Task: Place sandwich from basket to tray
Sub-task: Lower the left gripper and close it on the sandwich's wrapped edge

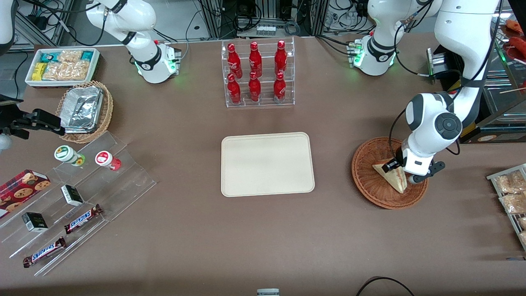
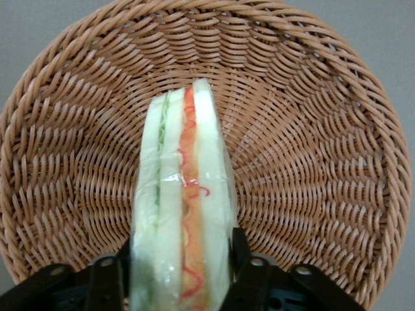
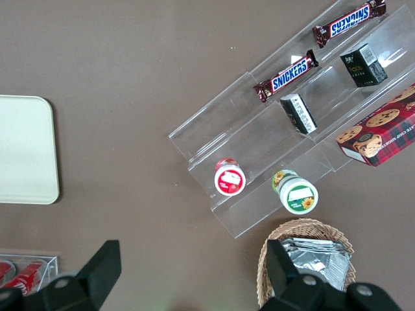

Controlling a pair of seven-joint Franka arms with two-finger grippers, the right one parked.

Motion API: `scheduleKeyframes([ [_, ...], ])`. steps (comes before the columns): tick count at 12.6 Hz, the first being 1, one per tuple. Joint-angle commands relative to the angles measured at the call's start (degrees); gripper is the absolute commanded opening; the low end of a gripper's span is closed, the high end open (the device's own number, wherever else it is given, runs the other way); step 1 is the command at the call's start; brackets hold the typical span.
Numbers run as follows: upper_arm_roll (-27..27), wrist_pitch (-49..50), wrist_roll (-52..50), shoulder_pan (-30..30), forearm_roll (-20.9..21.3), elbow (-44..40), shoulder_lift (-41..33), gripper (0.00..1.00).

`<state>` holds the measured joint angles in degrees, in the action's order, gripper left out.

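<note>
The sandwich is a pale triangular wedge with red-orange and green filling stripes, in clear wrap. It lies in the round reddish-brown wicker basket toward the working arm's end of the table. My left gripper is down in the basket, shut on the sandwich. In the left wrist view the sandwich stands on edge between the two black fingers, over the basket's weave. The cream-beige tray lies flat at the table's middle, and its corner shows in the right wrist view.
A clear rack of red bottles stands farther from the front camera than the tray. A lighter basket with foil containers, a white bin of snacks and clear tiers with Snickers bars lie toward the parked arm's end. A rack of packets sits beside the basket.
</note>
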<state>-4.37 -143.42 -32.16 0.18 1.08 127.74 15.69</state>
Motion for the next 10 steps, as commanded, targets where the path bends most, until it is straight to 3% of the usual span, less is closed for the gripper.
scheduleKeyframes([
  [1,0.2,7.8,-0.5,-0.5,1.0,-3.6,-2.2,0.00],
  [5,-2.3,21.5,-0.3,-0.6,2.2,-12.9,-5.5,0.00],
  [10,-9.1,36.3,-0.8,-1.1,3.3,-29.4,-4.3,0.00],
])
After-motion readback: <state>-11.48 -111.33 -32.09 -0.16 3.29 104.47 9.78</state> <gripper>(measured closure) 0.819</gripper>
